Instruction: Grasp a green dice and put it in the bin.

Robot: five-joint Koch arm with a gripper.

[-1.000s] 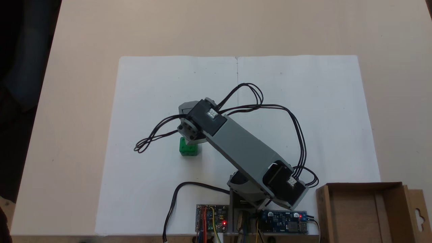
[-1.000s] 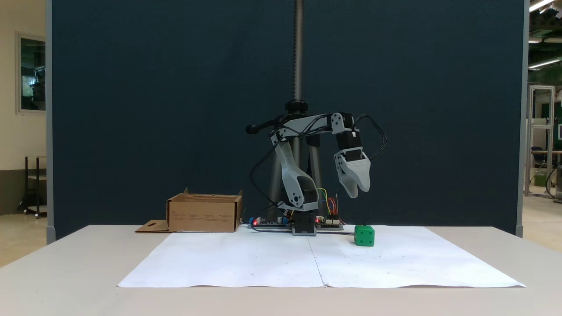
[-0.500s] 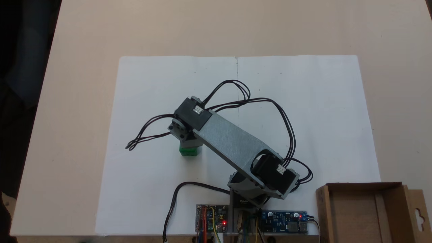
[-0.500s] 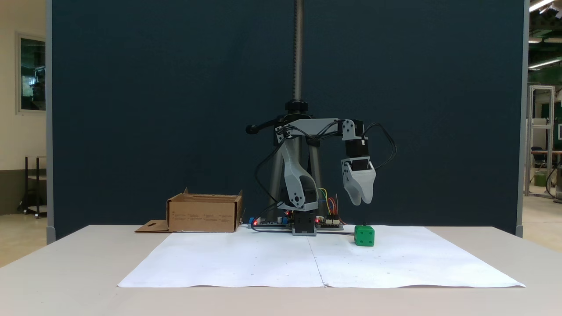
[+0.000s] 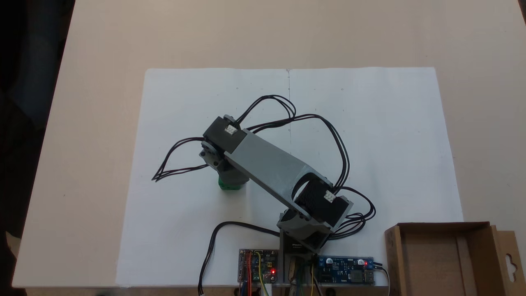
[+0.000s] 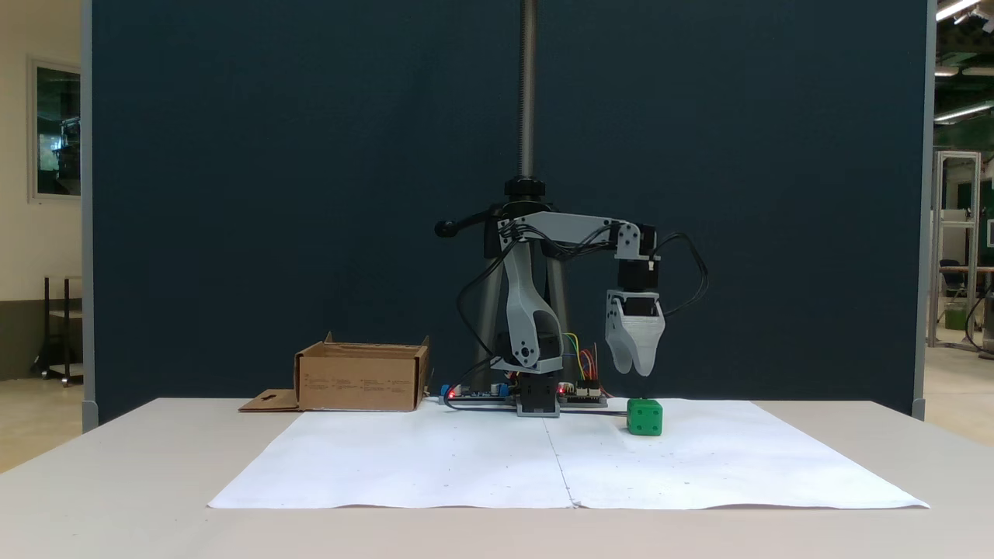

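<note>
The green dice sits on the white paper, right of the arm's base in a fixed view. In the other fixed view only a strip of the green dice shows from under the arm's wrist. My gripper points straight down a short way above the dice and does not touch it. Its two tips are close together, with only a narrow notch between them and nothing held. The bin, an open brown cardboard box, stands at the lower right; in the front-on view the bin is left of the base.
White paper sheets cover the middle of the table. Circuit boards and wires lie at the arm's base. Loose black cables loop out beside the wrist. A tripod pole rises behind the arm.
The arm has reached further out and lowered. The gripper came down and swung upright over the dice, which has not moved.
</note>
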